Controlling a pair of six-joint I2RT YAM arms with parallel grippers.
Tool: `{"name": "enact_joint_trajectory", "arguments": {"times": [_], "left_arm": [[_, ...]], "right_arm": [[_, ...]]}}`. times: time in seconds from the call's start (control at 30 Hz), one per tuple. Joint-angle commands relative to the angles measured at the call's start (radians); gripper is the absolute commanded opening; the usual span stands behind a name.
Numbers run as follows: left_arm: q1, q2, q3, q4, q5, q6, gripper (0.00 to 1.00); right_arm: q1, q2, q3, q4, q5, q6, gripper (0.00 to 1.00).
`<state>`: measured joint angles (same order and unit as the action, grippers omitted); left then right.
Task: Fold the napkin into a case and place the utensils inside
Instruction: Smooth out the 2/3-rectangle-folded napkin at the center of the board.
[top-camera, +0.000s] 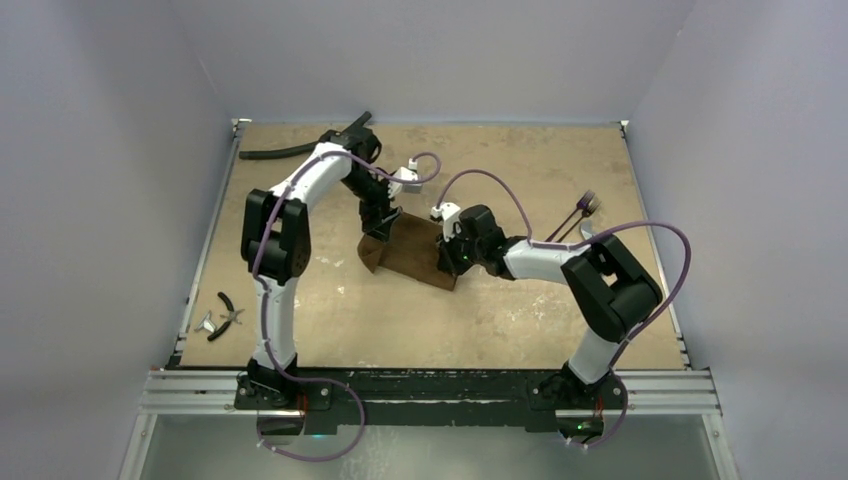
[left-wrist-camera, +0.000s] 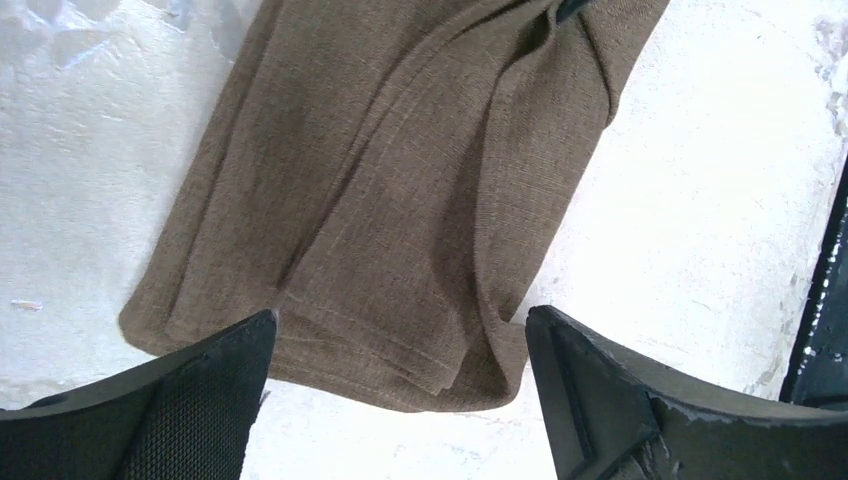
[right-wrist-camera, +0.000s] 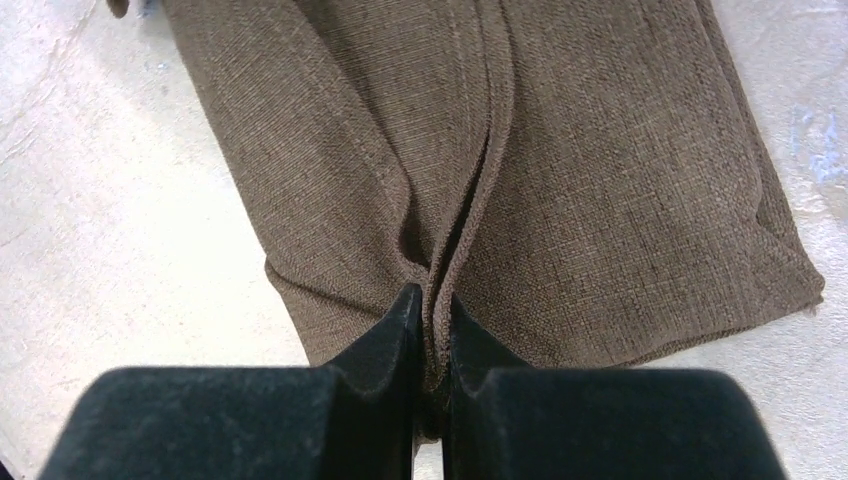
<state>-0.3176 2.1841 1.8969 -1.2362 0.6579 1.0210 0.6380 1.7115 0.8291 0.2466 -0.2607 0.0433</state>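
Locate the soft brown matte cloth napkin (top-camera: 410, 255) near the middle of the tan speckled worktop (top-camera: 500, 320). It lies flat, folded into a long strip of several layers. One end points toward the left arm and the other toward the right arm.

Check the left pincer (left-wrist-camera: 400, 318) in the left wrist view. Its two black fingers (left-wrist-camera: 200, 400) stand wide apart above the hemmed end of the napkin, one on each side of the strip. The pincer is open and grips nothing. You cannot tell from this view whether the fingertips touch the cloth.

Check the right pincer (right-wrist-camera: 430, 305) in the right wrist view. Its jaws are closed on a raised ridge of the napkin at the opposite end. The cloth is pinched between the fingertips, and a crease runs away from the grip along the strip.

Locate the slim dark purplish metal utensils (top-camera: 580, 212) in the top view. They lie on the worktop well apart from the napkin, to its right and beyond the right forearm.

Note the long black curved hose (top-camera: 290, 150) at the far left corner. Note also the small black-handled hand tool (top-camera: 225, 315) near the left edge.
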Motion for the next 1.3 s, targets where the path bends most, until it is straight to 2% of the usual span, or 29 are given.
{"name": "enact_joint_trajectory", "arguments": {"times": [0.0,0.1,0.23,0.37,0.53,0.7,0.77,0.87,1.0,1.13,1.27], "left_arm": [[-0.020,-0.116,-0.136,0.068,-0.003,-0.019,0.95],[-0.021,-0.170,-0.233,0.137,-0.023,-0.035,0.95],[-0.026,-0.202,-0.309,0.284,-0.036,-0.130,0.96],[-0.026,-0.224,-0.377,0.479,-0.072,-0.251,0.95],[-0.025,-0.237,-0.434,0.596,-0.133,-0.323,0.89],[-0.022,-0.221,-0.427,0.592,-0.129,-0.351,0.79],[-0.019,-0.215,-0.417,0.585,-0.112,-0.359,0.75],[-0.008,-0.210,-0.397,0.571,-0.059,-0.383,0.74],[0.035,-0.200,-0.342,0.535,0.003,-0.431,0.78],[0.108,-0.216,-0.310,0.524,0.019,-0.459,0.78],[0.161,-0.241,-0.289,0.438,0.038,-0.400,0.79]], "right_arm": [[-0.018,0.013,0.056,-0.042,-0.021,0.037,0.13],[-0.020,0.021,0.064,-0.054,-0.037,0.045,0.20],[-0.020,0.015,0.071,-0.060,-0.081,0.060,0.32],[-0.024,-0.015,0.090,-0.080,-0.116,0.079,0.59],[-0.051,-0.113,0.093,-0.077,-0.147,0.114,0.69],[-0.061,-0.163,0.108,-0.096,-0.154,0.135,0.70],[-0.061,-0.184,0.102,-0.092,-0.146,0.135,0.67],[-0.061,-0.215,0.089,-0.021,-0.143,0.130,0.61],[-0.048,-0.114,0.148,0.010,-0.236,0.116,0.50],[0.009,-0.020,0.204,0.067,-0.260,0.091,0.44],[0.060,0.076,0.250,0.121,-0.291,0.087,0.42]]}}
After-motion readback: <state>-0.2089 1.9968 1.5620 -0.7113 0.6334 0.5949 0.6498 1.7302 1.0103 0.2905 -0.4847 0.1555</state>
